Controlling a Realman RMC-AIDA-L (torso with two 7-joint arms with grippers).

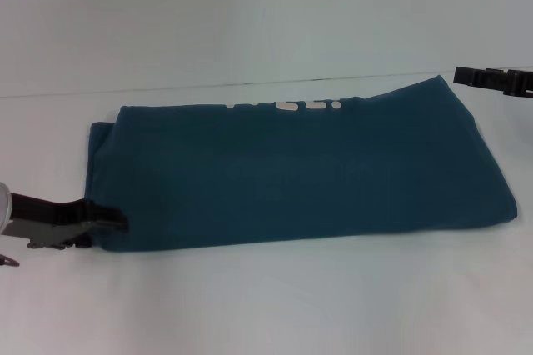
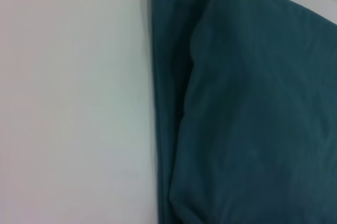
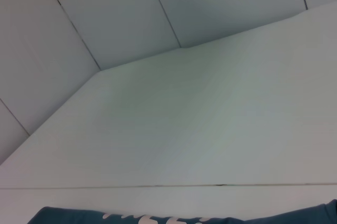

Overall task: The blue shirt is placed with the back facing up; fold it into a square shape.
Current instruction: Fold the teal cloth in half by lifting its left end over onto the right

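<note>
1. Dark teal-blue soft cotton shirt lies folded into a wide band on the white table.
2. Left gripper sits at its near-left corner; you can't tell if it's clamped.
3. Right gripper hovers off the far-right corner, grip unclear.
4. Limp, light cloth: pinch all layers at the corners.

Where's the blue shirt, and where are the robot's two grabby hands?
blue shirt (image 1: 300, 176), head view, middle of the folded top layer.
left gripper (image 1: 112, 226), head view, tips at the shirt's near left corner.
right gripper (image 1: 466, 76), head view, tip above the shirt's far right corner.
</note>
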